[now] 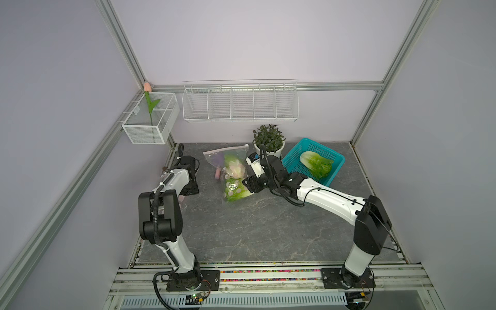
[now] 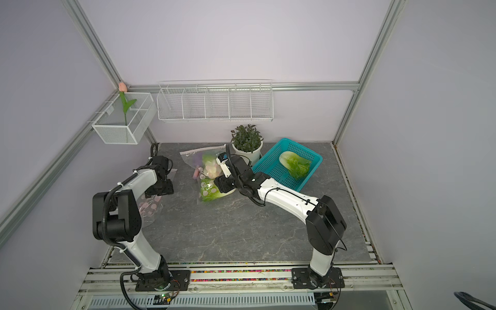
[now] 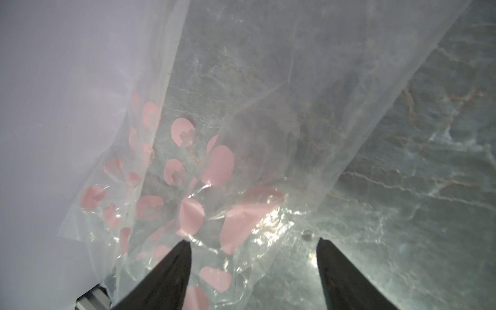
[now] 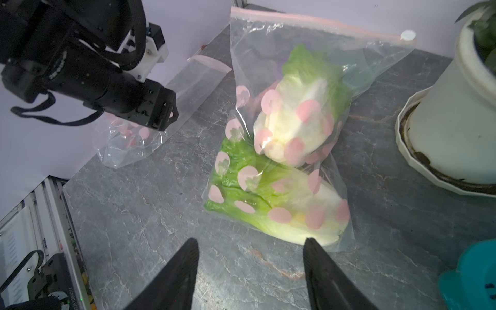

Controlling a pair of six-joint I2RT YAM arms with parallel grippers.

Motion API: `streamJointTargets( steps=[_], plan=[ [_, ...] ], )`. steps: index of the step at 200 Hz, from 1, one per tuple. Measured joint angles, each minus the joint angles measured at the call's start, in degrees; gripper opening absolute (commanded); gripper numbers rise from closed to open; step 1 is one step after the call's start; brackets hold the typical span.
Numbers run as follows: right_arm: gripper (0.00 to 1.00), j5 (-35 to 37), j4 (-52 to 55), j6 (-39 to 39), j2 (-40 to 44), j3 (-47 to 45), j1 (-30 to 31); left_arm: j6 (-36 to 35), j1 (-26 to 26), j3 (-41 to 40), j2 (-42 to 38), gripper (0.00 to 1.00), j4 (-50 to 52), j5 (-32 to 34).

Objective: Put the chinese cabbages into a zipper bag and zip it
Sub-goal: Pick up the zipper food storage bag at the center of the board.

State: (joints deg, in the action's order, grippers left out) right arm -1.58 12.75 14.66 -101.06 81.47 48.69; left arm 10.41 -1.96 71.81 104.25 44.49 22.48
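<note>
Right tool [image 4: 251, 239] gapes empty over the tabletop [image 4: 150, 214], just beside a zipper bag [image 4: 268, 40] holding two cabbages [image 4: 295, 120]. Left tool [image 3: 253, 240] stands open over an empty spotted bag [image 3: 241, 107]. Third cabbage [image 1: 316, 164] lies in a teal basket [image 1: 294, 161].

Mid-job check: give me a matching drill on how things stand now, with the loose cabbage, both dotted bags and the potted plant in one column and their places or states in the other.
Things:
1. loose light-green crinkled cabbage head
2. clear pink-dotted zipper bag nearer the right end effector
3. second clear pink-dotted plastic bag by the left wall
4. dark-leaved plant in a white pot

Places or states:
A. empty, at the open left end effector
B. stands between the filled bag and the basket
C. lies in the teal plastic mesh basket
D. holds two cabbage heads

Pairs: 1-C, 2-D, 3-A, 4-B
</note>
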Motion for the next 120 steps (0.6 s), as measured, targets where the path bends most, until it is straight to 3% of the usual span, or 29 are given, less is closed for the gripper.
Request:
streamJointTargets(
  steps=[23, 49, 72, 120],
  plan=[
    [0.64, -0.17, -0.52, 0.17, 0.15, -1.88, -0.26, -0.83, -0.04, 0.22, 3.74, 0.65, -0.72, -1.57],
    [0.63, -0.17, -0.81, 0.39, 1.16, -3.72, -0.61, -2.12, -0.42, 0.35, 5.57, 0.26, -1.64, -4.39],
    [0.62, -0.17, -1.38, 0.61, 2.49, -4.76, -0.85, -3.67, -0.94, 0.33, 5.44, 0.00, -1.81, -4.92],
    [0.61, -0.20, -2.23, 2.10, 6.58, -7.80, -1.68, -4.55, -1.05, 0.28, -4.48, 0.00, -1.68, -5.31]
  ],
)
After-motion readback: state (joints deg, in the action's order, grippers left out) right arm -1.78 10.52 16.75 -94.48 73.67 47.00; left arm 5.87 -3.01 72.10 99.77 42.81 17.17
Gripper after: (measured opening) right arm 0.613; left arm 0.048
